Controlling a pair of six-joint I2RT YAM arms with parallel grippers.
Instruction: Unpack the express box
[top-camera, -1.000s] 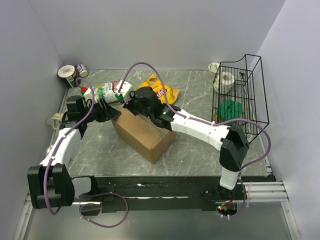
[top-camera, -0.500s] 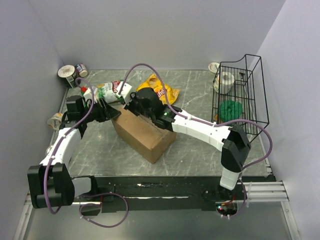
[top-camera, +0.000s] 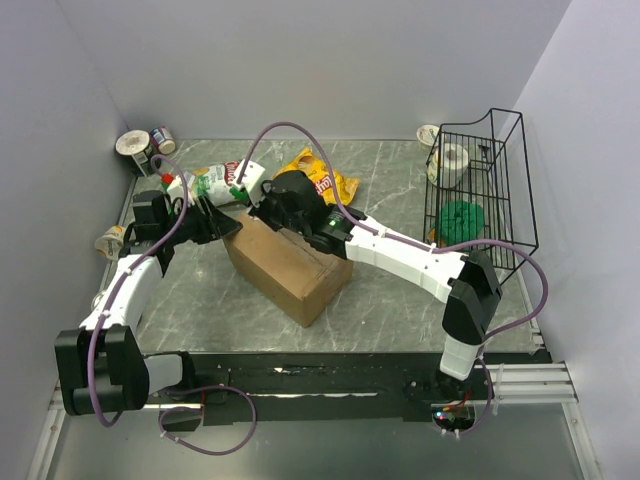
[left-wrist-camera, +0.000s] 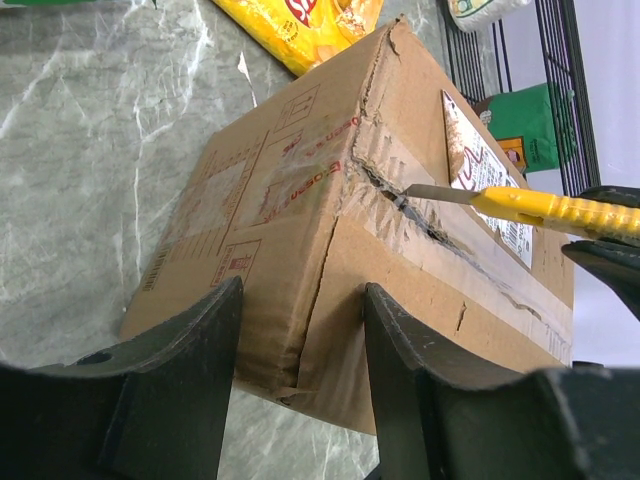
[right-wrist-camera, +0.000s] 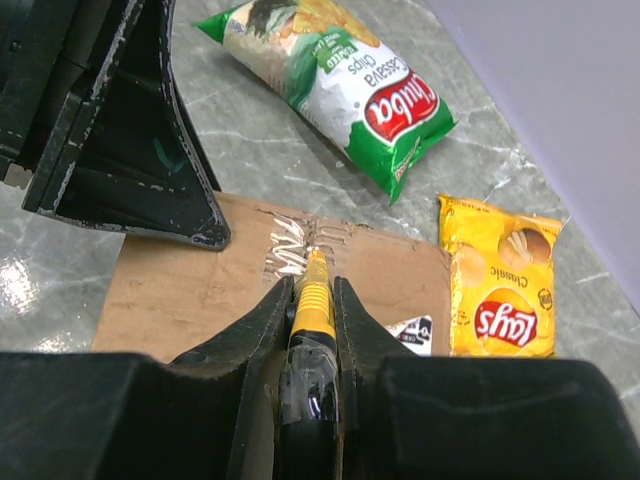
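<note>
Right fingers (right-wrist-camera: 255, 330) are clenched on a yellow utility knife (left-wrist-camera: 545, 207), whose blade (left-wrist-camera: 432, 190) enters a ragged slit in the tape seam (left-wrist-camera: 470, 250) on the top face of the express box (top-camera: 290, 265). Left fingers (left-wrist-camera: 185, 380) stand apart astride the box's near corner, one on each side face; whether they press the cardboard cannot be told. The left wrist view alone shows the blade tip in the slit, the crumpled tape around it and the white shipping label (left-wrist-camera: 485, 170) beyond. The right wrist view hides the tip behind the knife body but shows one left finger over the box's edge, near the frayed tape. That view also shows a green chip bag (right-wrist-camera: 340, 80) and a yellow chip bag (right-wrist-camera: 500, 290) lying flat on the table (right-wrist-camera: 480, 170) past the box. Only the top external view places the whole: the box sits closed and askew on the table, left of centre, with both wrists meeting over its far-left end. A black wire basket (top-camera: 500, 190) stands well apart at the right edge, and cans (top-camera: 133, 143) sit in the far left corner.
</note>
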